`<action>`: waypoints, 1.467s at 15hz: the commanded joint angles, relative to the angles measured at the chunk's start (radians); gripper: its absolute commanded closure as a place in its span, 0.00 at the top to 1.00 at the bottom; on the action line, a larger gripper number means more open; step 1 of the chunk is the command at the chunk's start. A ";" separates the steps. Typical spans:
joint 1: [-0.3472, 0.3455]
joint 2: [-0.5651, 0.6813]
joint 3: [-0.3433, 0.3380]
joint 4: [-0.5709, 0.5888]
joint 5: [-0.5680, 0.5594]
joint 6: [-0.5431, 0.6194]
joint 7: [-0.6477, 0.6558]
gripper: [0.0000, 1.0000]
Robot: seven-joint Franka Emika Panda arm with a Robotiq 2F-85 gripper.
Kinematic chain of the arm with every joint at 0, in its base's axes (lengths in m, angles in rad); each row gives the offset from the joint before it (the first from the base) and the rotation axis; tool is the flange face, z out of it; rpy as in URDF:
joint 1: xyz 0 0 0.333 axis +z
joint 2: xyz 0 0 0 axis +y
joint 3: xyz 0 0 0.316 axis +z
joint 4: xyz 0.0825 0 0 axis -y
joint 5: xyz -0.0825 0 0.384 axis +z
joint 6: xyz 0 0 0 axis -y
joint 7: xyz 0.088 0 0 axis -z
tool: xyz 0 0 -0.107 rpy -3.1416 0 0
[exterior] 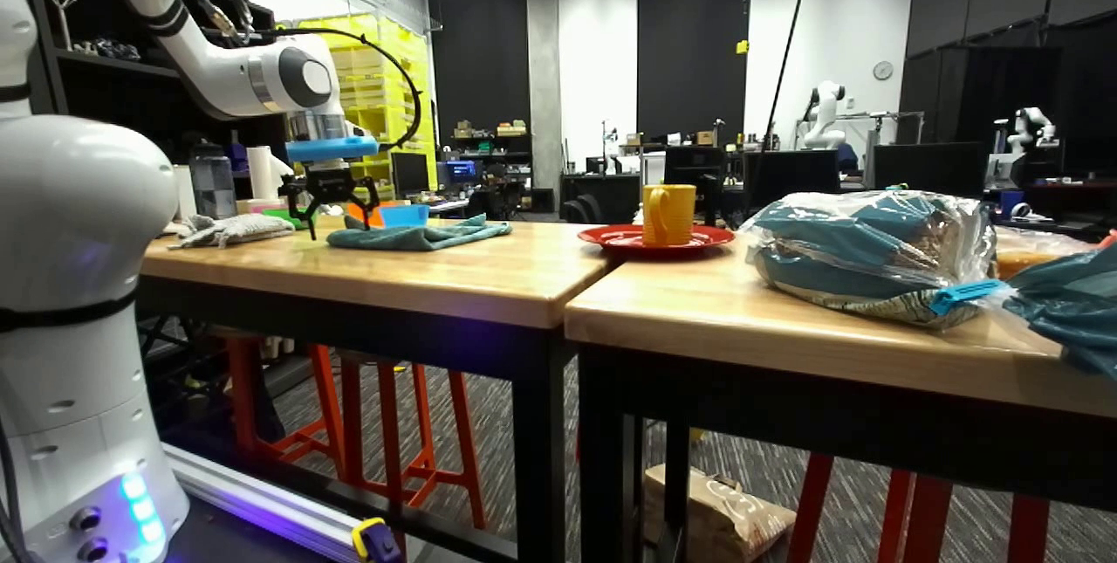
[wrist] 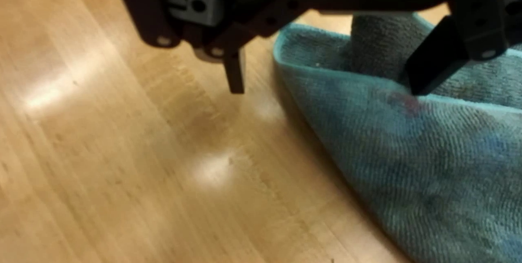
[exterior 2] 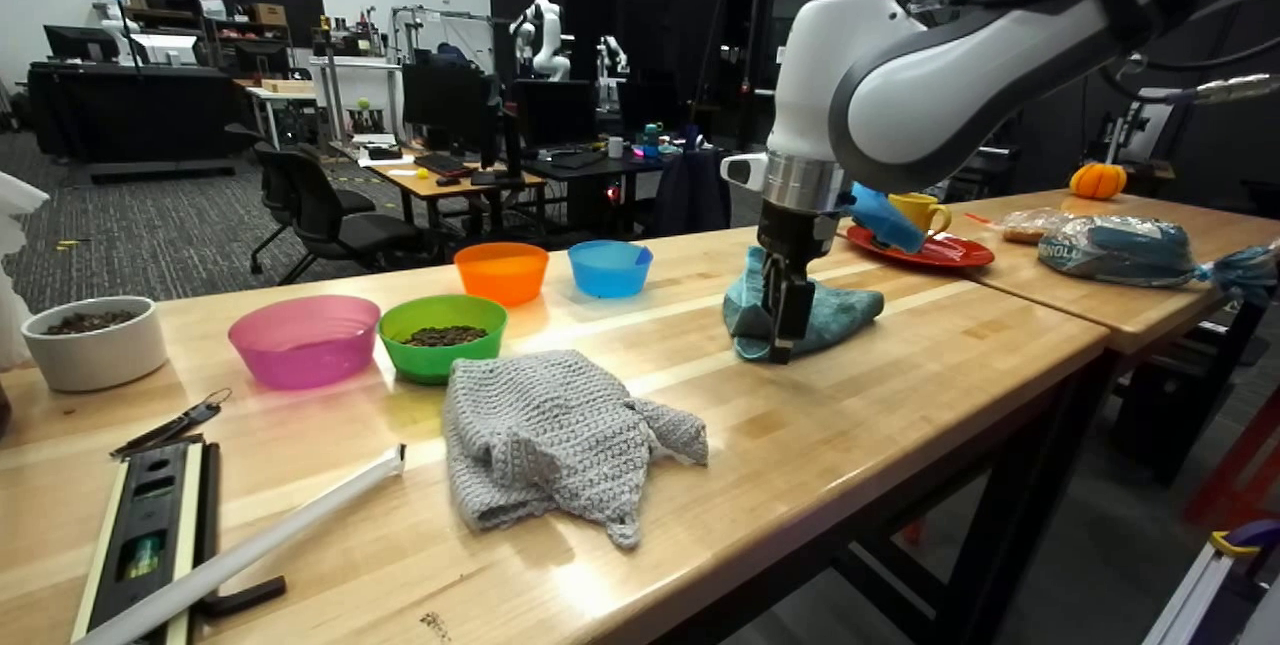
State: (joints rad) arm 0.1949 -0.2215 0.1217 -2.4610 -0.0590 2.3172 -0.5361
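Where the teal cloth [exterior 2: 845, 313] lies loosely folded on the wooden table [exterior 2: 850, 395], my claw [wrist: 326, 91] hangs spread wide: one fingertip is over the wood beside the hem, the other at the fold, though I cannot tell whether it touches the fabric. Near the cloth stand a blue bowl [exterior 2: 608, 272] and an orange bowl [exterior 2: 502, 275]. To one side lies a grey knitted cloth [exterior 2: 560, 435]; to the other, a red plate [exterior 2: 965, 250] bears a yellow mug [exterior 2: 913, 210].

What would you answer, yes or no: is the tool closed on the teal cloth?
No: in the wrist view the tool stands open, one finger over the table, the other over the teal cloth.
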 commanded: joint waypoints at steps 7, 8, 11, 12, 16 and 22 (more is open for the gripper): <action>-0.003 0.008 -0.011 -0.002 -0.042 0.028 -0.004 0.58; -0.002 0.005 -0.013 0.000 -0.039 0.026 -0.002 0.50; -0.004 -0.001 -0.017 0.006 -0.035 0.020 0.002 0.26; -0.004 -0.003 -0.017 0.008 -0.031 0.015 0.006 0.16; 0.011 -0.023 -0.015 0.010 0.011 -0.016 0.013 0.00; 0.048 -0.102 -0.009 0.002 0.141 -0.148 0.036 0.01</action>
State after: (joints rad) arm 0.2171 -0.2537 0.1123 -2.4465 0.0272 2.2456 -0.5255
